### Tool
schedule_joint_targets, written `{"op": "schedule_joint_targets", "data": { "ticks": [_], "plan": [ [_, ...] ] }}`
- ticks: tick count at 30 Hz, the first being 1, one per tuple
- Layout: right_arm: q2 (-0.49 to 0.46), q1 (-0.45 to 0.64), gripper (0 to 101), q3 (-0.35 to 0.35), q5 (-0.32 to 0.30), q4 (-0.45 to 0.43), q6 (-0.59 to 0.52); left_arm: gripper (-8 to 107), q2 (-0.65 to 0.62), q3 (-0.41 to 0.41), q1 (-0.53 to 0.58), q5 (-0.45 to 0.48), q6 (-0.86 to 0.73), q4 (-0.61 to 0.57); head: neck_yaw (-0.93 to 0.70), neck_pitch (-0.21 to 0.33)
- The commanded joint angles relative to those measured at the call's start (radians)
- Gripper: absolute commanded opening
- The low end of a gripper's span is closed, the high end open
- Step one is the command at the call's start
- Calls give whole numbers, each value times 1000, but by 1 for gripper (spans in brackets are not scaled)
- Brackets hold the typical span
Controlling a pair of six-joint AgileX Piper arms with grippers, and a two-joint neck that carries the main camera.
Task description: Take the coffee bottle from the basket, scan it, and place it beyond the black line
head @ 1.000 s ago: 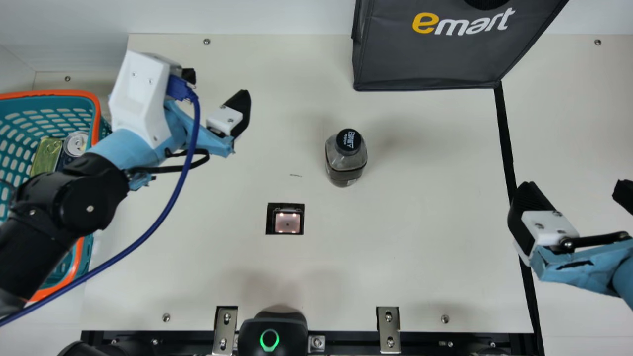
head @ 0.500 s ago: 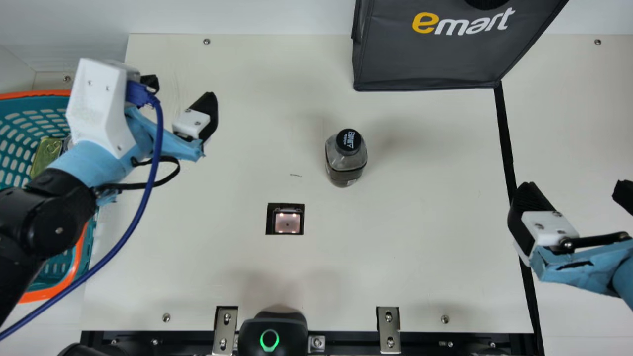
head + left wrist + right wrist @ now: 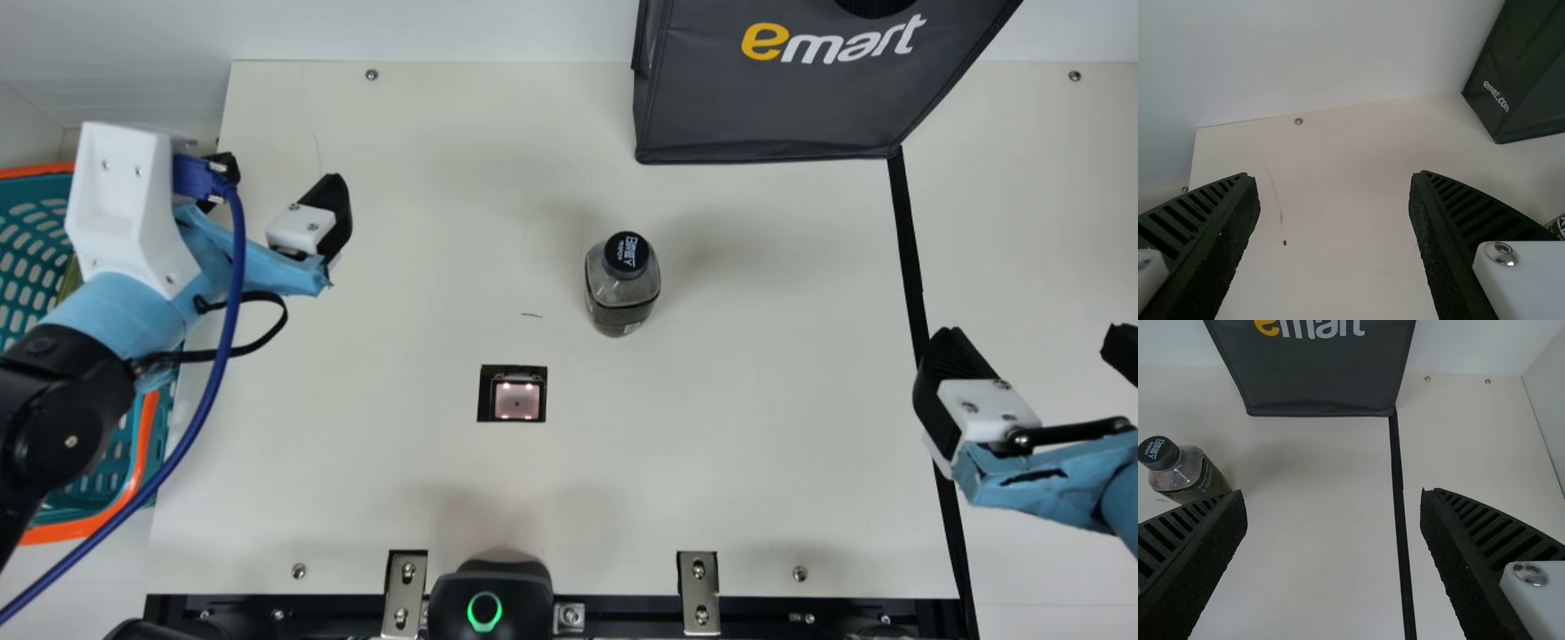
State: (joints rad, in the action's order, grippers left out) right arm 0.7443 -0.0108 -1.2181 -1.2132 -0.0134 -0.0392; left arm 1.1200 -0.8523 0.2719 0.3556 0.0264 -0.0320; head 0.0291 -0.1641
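left pincer (image 3: 278,176): wide open, nothing gripped; above the worktop (image 3: 711,498), its arm passing over the basket
right pincer (image 3: 1031,336): wide open too, holding nothing; in the right wrist view the black line (image 3: 909,249) runs between its fingers
bottle (image 3: 622,289): upright on worktop, black cap on, between the two pincers, left side of the line
scanner (image 3: 517,400): lit, set in worktop, nearer side and a bit left of bottle
basket (image 3: 142,444): teal, orange rim, left edge of worktop
bag (image 3: 765,102): dark, far side, near right corner touching top of line
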Motion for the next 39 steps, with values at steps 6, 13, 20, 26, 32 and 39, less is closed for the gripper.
{"op": "schedule_joint_targets", "data": {
  "ticks": [6, 13, 20, 26, 32, 39],
  "plan": [
    [0, 0, 91, 0, 0, 0, 0, 90, -24, 3, -15, 29, 41, 31, -2, 26],
    [0, 0, 91, 0, 0, 0, 0, 90, -60, 10, -42, 58, 78, 61, -2, 26],
    [0, 0, 91, 0, 0, 0, 0, 90, -101, 22, -73, 82, 115, 83, -2, 26],
    [0, 0, 91, 0, 2, 0, 0, 90, -127, 29, -97, 99, 147, 103, -2, 26],
    [0, 0, 91, 0, 2, 0, 0, 90, -137, 31, -113, 110, 174, 127, -2, 26],
    [0, 0, 91, 0, 2, 0, 0, 90, -137, 31, -113, 111, 179, 128, -2, 26]
  ]
}}
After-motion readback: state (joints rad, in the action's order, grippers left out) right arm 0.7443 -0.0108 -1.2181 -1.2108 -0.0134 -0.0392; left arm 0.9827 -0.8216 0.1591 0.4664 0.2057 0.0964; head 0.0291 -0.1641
